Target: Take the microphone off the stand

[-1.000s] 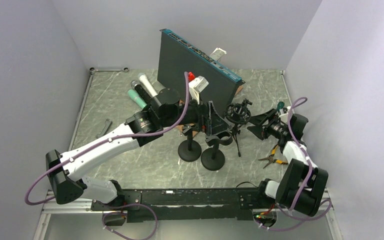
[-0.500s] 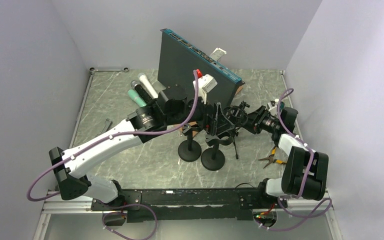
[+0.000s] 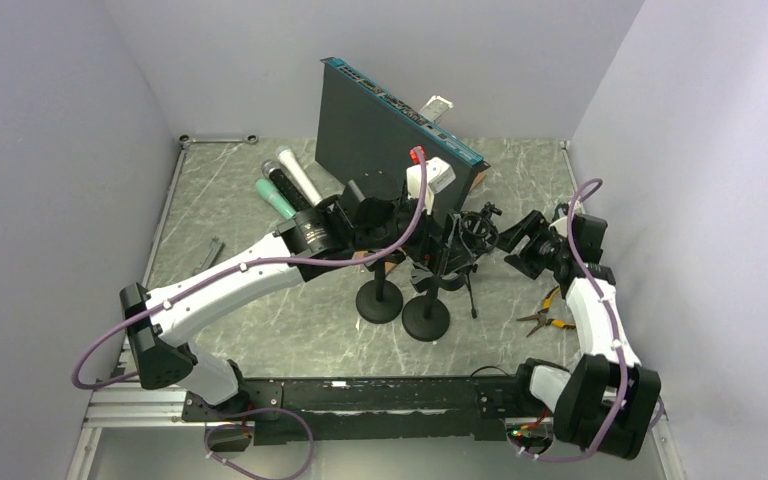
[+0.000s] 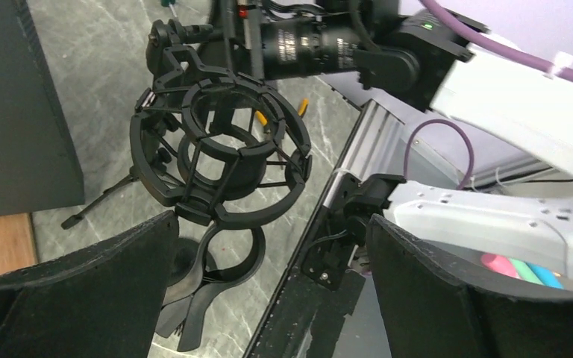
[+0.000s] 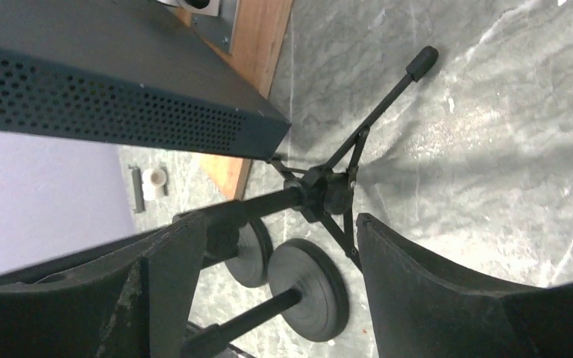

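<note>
left gripper [image 4: 272, 224] spread wide below the shock mount [image 4: 227, 165], seemingly lining up a grasp | right gripper [image 5: 282, 218] spread beside tripod stand [image 5: 327, 190], likely to steady it | microphone: mount's ring looks empty; cannot locate it

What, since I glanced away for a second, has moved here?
The left gripper pushed right, up to the shock mount, open. The right gripper darted toward the mount, then drew back, open. Nothing was grasped. The mount and its tripod shifted slightly; the two round-base stands and pliers stayed put.
</note>
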Robot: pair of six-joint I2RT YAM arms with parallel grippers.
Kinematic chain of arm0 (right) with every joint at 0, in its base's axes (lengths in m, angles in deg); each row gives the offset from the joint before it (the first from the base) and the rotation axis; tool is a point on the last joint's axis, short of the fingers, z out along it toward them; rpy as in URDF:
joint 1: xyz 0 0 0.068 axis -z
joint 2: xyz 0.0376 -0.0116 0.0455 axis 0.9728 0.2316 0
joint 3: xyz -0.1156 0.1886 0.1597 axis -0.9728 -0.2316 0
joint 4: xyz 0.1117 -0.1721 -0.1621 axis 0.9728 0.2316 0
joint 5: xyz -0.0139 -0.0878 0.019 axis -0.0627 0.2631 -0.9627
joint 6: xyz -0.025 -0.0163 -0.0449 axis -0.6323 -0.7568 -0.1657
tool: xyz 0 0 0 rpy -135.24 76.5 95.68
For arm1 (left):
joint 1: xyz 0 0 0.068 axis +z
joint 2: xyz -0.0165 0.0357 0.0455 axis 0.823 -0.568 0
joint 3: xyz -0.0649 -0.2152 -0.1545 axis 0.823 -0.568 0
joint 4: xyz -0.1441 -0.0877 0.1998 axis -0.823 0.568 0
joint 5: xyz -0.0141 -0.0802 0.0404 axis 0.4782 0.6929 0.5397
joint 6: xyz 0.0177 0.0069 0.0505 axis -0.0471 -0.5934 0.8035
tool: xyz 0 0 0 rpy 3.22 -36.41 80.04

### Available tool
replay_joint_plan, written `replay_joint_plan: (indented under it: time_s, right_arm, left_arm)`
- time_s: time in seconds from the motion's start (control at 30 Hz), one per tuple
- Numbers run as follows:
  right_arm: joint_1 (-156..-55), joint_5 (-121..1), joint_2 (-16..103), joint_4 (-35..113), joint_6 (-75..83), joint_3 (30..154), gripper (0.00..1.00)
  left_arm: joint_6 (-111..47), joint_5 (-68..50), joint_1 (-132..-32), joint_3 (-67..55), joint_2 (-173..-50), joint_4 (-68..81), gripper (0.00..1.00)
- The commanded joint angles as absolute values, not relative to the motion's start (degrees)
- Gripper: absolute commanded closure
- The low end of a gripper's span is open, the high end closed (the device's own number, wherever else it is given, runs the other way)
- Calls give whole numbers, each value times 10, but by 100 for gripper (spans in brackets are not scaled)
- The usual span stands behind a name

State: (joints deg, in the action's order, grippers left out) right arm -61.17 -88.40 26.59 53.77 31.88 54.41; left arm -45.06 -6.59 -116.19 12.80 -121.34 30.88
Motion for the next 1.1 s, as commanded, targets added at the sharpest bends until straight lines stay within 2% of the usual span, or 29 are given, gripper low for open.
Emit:
replay_joint_plan:
  time_s: [0.0,0.23,0.37,0.67,0.87,1.07]
  right_arm:
    - [-614,-878,214,593,288,532,26]
    - [-618,-977,198,495,313,480,40]
    - [-618,-1045,209,389,355,459,42]
    - [-614,-1137,273,235,386,451,44]
    - [-611,-1154,288,215,362,442,56]
    - [-606,-1144,277,213,362,421,81]
  left_arm:
    - [-423,-121,-1168,143,-1215,301,3]
    - [-411,-172,-1168,136,-1213,308,14]
    - [-412,-172,-1168,119,-1204,298,22]
    - [-410,-171,-1169,116,-1200,301,29]
    - [-405,-172,-1168,114,-1194,304,31]
    - [-404,-166,-1168,113,-1194,302,31]
